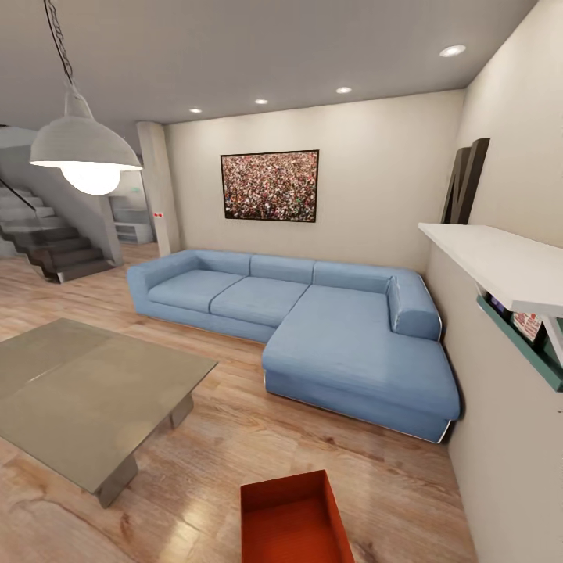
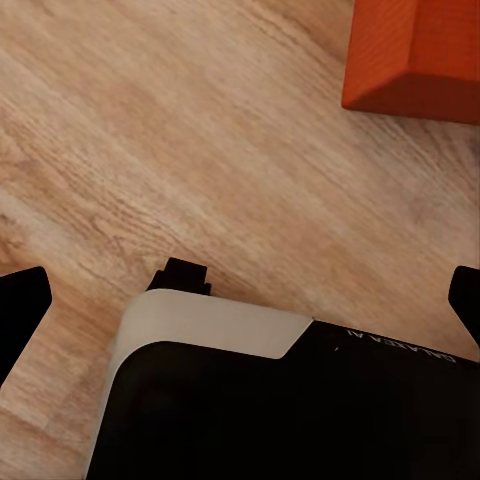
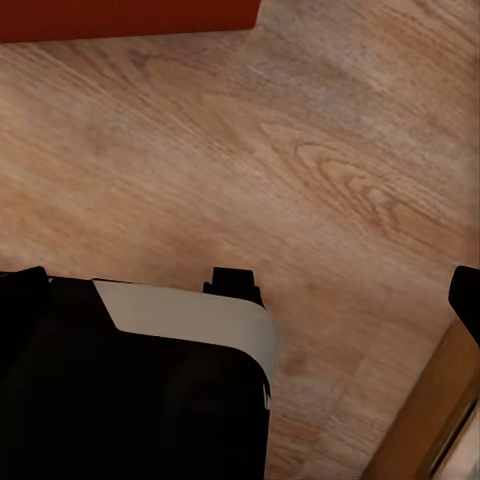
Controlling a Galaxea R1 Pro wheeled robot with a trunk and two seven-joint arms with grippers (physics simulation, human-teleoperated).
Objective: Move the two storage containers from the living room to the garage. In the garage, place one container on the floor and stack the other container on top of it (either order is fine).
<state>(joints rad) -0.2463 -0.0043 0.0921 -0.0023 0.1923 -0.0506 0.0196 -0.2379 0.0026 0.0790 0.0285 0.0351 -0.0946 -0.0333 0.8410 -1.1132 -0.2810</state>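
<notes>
You're in the living room, head camera facing the blue fabric corner sofa (image 1: 313, 328); take that as the landmark. One orange-red rectangular open-topped storage container (image 1: 293, 520) sits on the light wood plank floor (image 1: 227, 438), in front of the sofa's chaise end and apart from it, cut off by the bottom edge of the head view. I see one container in the head view; I can't tell whether the orange bits in the wrist views are the same box.

Left of the sofa front: a low grey slab coffee table (image 1: 86, 391). Above the sofa back: a framed, dark-bordered speckled picture (image 1: 270, 186) on the wall. Right of the sofa: a white wall shelf (image 1: 500, 262) with a large dark block letter "N" (image 1: 466, 181) standing on it, and a teal rack (image 1: 524, 336) of books under it; their covers are too small to read. Far left beyond the sofa: a dark staircase (image 1: 55, 246) and a white pendant lamp (image 1: 84, 148), lit.

Left wrist view: your left gripper (image 2: 240, 300) has its dark fingertips spread wide at the frame edges, nothing between them, over wood floor. An orange-red box corner (image 2: 415, 55) is nearby. White lettering on the black housing (image 2: 300, 410) reads upside down, looks like "GALAXEA", partly cut off.

Right wrist view: your right gripper (image 3: 245, 295) is likewise spread, empty, over floor, with an orange-red box edge (image 3: 130, 18) ahead.
</notes>
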